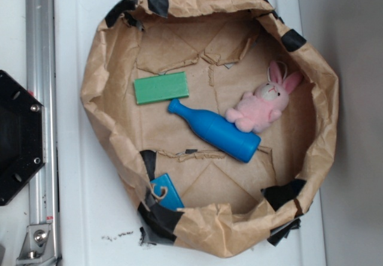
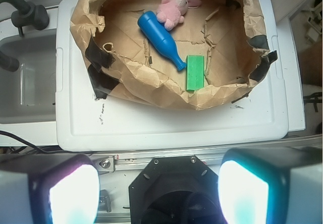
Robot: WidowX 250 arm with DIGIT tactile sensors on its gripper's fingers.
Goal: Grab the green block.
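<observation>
A shallow nest of crumpled brown paper, patched with black tape, is seen from above on a white plastic lid. Inside it, the green block lies flat on the paper floor towards the upper left of the exterior view, its long side almost level. Just below it, near but not clearly touching, lies the narrow neck of a blue bottle, which is laid on its side and slants down to the right. A pink plush rabbit is pressed against the bottle's wide end. A small blue square with a string loop is tucked against the lower left wall of the nest.

In the wrist view, the gripper is seen well apart from the nest, held over the black base and metal rail at the lid's edge. Its two pale fingertips are spread wide, and nothing is held between them. The green block is shown lying lengthwise just behind the near paper wall.
</observation>
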